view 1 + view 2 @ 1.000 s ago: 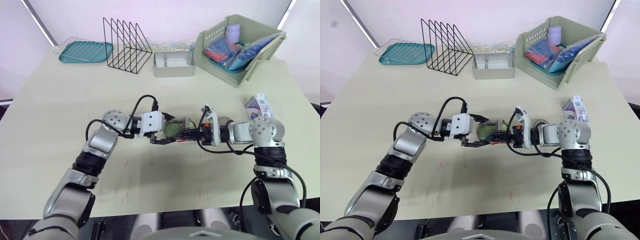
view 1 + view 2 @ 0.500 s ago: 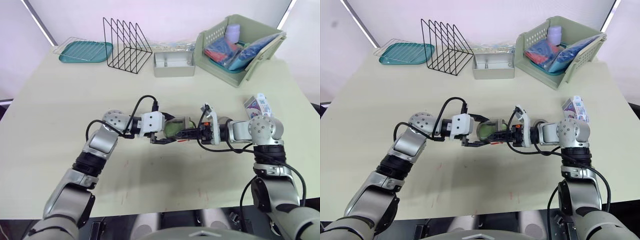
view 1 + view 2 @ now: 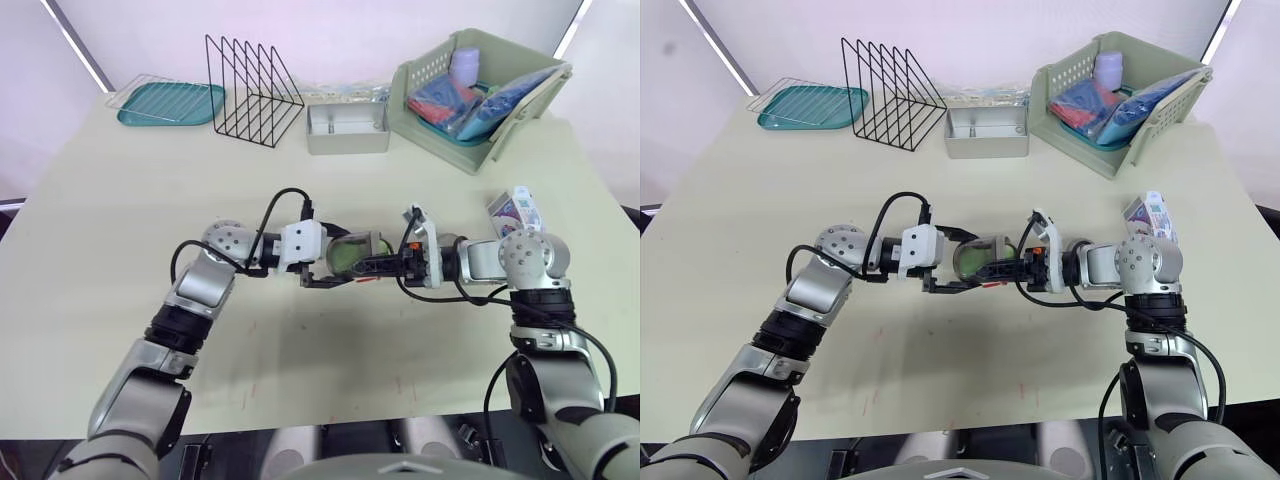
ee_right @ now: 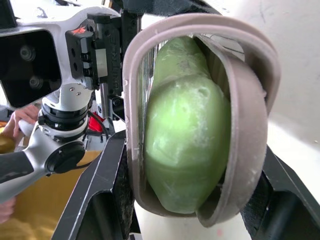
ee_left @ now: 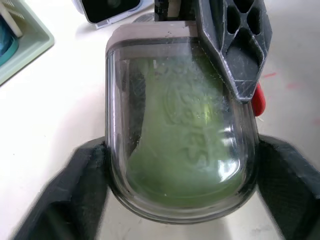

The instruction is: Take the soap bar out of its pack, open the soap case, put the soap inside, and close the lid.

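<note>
Left gripper (image 3: 338,262) clamps the clear oval soap case with a taupe rim (image 3: 350,250) from one end, one black finger on each side. Right gripper (image 3: 368,266) meets it from the opposite end, its fingers (image 5: 235,50) pinched on the same case. Case sits at mid-desk (image 3: 120,200). Pale green soap bar (image 5: 185,150) lies inside. White and purple soap pack (image 3: 518,212) stands near the right edge, well apart.

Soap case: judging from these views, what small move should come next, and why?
Probably the left gripper should open and let go, leaving the case in the right gripper. The soap is already inside, the left gripper grips the case by its sides, and the right gripper now holds it too.
</note>
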You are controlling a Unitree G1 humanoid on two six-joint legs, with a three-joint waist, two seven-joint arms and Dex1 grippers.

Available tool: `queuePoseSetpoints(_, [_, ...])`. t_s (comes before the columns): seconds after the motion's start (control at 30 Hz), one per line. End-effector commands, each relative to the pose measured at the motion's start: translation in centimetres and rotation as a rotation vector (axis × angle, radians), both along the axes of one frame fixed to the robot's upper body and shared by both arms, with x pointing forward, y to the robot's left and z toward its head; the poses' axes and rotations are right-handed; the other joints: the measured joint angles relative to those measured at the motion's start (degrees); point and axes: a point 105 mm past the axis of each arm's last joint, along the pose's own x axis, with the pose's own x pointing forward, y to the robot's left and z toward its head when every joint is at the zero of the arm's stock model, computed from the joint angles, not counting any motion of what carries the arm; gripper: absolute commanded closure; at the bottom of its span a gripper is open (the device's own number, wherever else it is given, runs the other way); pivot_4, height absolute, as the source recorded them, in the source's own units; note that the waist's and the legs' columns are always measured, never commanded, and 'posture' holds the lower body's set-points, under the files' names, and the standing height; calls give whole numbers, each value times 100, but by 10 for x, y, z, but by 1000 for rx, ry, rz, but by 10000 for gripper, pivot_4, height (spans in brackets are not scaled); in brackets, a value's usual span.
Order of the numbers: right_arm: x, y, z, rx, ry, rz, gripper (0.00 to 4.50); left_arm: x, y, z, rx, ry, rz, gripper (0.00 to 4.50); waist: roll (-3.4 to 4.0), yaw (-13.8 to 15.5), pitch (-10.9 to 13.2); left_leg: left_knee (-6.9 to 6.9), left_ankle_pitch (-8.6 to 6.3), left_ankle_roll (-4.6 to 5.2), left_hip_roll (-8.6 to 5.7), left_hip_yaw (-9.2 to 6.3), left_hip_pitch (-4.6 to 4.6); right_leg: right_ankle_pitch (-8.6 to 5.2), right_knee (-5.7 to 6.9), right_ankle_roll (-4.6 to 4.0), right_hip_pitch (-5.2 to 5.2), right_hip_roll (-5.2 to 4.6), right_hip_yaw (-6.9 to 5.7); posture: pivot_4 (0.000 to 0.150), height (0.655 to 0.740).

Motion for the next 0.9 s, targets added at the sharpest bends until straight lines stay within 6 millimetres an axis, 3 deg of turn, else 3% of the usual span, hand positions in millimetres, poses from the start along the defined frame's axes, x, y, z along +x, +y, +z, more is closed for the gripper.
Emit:
queuePoseSetpoints(0.03, [1,3,16,28,-62,21,24687,0,2,10,-22,-23,-21,0,0,0,0,0,0,0,0,0,0,0,0,0,0,0,1,1500,7400])
queuePoseSetpoints(0.47, [1,-6,24,-14,-122,47,24687,-3,29,14,16,96,3,0,0,-3,0,-2,0,0,0,2,-1,0,0,0,-3,1,2,1500,7400])
queuePoseSetpoints(0.67, [4,-33,57,-293,-431,232,24687,-3,9,27,-96,168,2,0,20,4,14,3,0,2,-6,1,-15,0,-2,2,-11,-7,-3,1500,7400])
queuePoseSetpoints(0.9, [-2,-32,68,-528,-686,458,24687,-8,-15,26,-136,164,-13,0,18,-86,16,-2,0,1,6,8,-15,0,-3,2,-17,-1,-7,1500,7400])
